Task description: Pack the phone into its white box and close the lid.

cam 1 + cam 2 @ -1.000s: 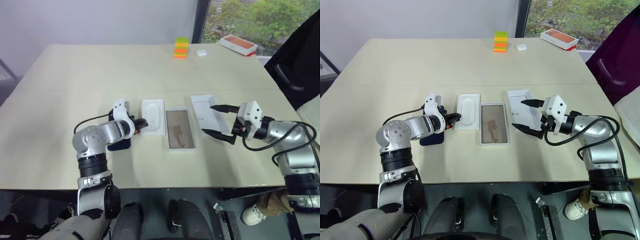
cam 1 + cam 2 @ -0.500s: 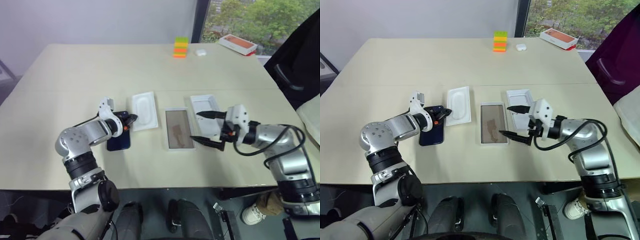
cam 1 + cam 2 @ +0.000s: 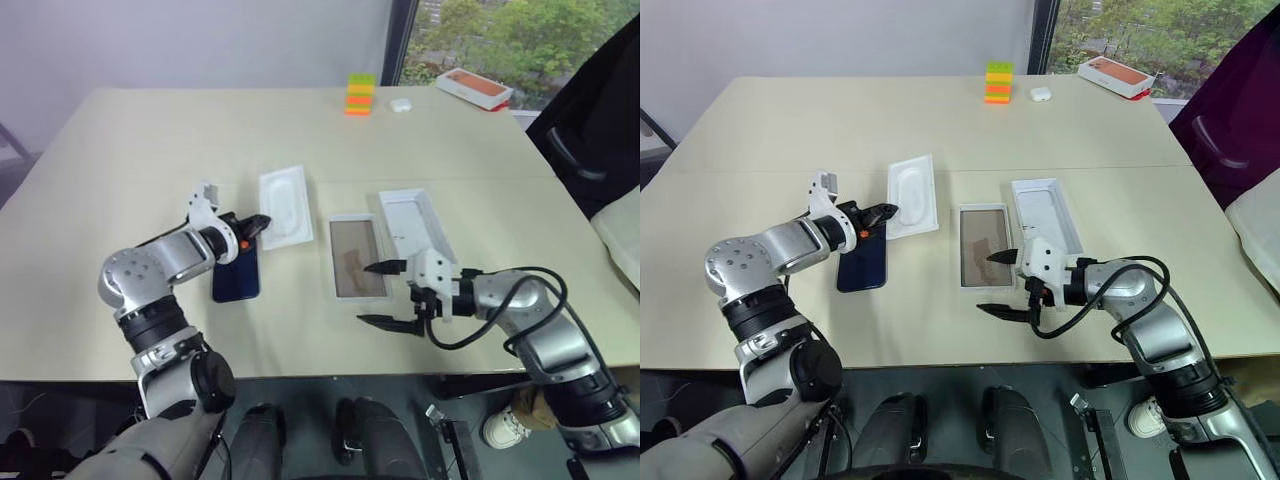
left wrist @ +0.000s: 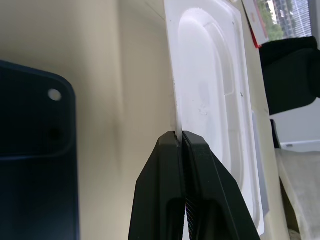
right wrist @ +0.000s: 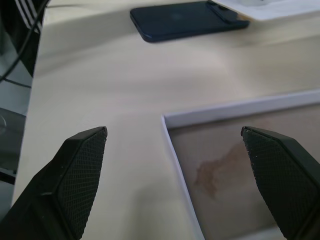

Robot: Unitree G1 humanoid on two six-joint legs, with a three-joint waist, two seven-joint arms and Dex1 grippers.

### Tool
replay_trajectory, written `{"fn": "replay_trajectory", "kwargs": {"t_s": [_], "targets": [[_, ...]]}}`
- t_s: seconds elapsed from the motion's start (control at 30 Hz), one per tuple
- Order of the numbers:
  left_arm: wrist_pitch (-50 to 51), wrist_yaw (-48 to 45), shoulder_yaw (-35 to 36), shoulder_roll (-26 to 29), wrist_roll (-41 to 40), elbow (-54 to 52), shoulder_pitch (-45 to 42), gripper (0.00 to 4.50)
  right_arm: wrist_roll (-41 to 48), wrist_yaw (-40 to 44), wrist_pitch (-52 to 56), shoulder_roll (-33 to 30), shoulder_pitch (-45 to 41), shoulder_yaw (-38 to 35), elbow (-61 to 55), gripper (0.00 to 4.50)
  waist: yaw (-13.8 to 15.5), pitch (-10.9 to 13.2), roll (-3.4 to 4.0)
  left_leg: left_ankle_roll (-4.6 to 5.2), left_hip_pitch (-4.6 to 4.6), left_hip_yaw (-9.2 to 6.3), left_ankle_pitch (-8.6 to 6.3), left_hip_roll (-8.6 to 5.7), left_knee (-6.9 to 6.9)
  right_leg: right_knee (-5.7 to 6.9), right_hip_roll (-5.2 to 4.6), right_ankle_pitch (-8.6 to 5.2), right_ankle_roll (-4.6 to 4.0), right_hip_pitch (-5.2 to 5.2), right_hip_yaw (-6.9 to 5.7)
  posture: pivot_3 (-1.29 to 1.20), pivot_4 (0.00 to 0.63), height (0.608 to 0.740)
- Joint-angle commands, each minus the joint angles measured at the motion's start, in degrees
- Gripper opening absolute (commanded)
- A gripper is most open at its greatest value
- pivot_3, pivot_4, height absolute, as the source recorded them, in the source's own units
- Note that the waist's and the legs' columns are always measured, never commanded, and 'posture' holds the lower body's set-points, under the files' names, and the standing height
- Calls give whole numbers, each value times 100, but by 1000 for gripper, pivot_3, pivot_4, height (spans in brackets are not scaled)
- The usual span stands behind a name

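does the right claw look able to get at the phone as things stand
Probably not directly. The right claw hangs open at the near end of the white box, and the phone lies to the left of that box, close under the left claw, which is shut on the thin white insert.

Soft, even daylight fills the room, coming from the window (image 3: 500, 45) beyond the far right corner of the table (image 3: 940, 120); the greenery outside looks bright and a little washed out. The pale tabletop reflects this light without hard glare. Shadows are faint and diffuse: a soft one lies on the table just under the right gripper (image 3: 385, 295), another beneath the left gripper (image 3: 880, 213). In the left wrist view the near fingers (image 4: 200, 200) are sharp enough to show their ribbing, while the white insert (image 4: 215, 100) beyond them softens. In the right wrist view the phone (image 5: 187, 20) past the fingertips is slightly blurred.
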Motion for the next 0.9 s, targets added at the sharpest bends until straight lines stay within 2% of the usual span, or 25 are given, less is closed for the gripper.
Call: {"fn": "replay_trajectory", "kwargs": {"t_s": [0.03, 0.47, 0.63, 0.87, 0.9], "targets": [[11, -41, 21, 92, -172, -223, -76, 23, -423, 44, -339, -126, -169, 217, -82, 4500, 9, 0, 0, 0, -1, 0, 0, 0, 0, -1, 0, 0, 0, 0, 0, 0, 150, 740], [-85, -46, -1, 166, -129, -188, -43, 23, -676, 199, -120, -110, -406, 454, 305, 4500, 10, 0, -1, -1, -2, -1, 0, -2, 1, -1, -3, 0, 0, 0, -2, 0, 150, 740], [-123, -22, -71, 126, -114, -166, -102, 0, -1094, 105, -305, -65, -531, 674, 685, 2180, 9, 0, -1, -1, -2, -1, 0, -2, 1, -1, -4, 0, 0, 0, -2, 0, 150, 740], [-137, -34, -168, 75, -94, -174, -63, 0, -1291, 193, -271, -91, -593, 797, 866, 2180, 9, 0, -1, -1, -2, -1, 0, -2, 1, -2, -3, 0, 0, 0, -2, 0, 150, 740], [-131, -29, -160, 62, -106, -172, -73, 0, -1264, 234, -201, -72, -596, 803, 862, 1901, 9, 0, -1, -1, -2, -1, 0, -2, 1, -2, -3, 0, 0, 0, -2, 0, 150, 740]]}}
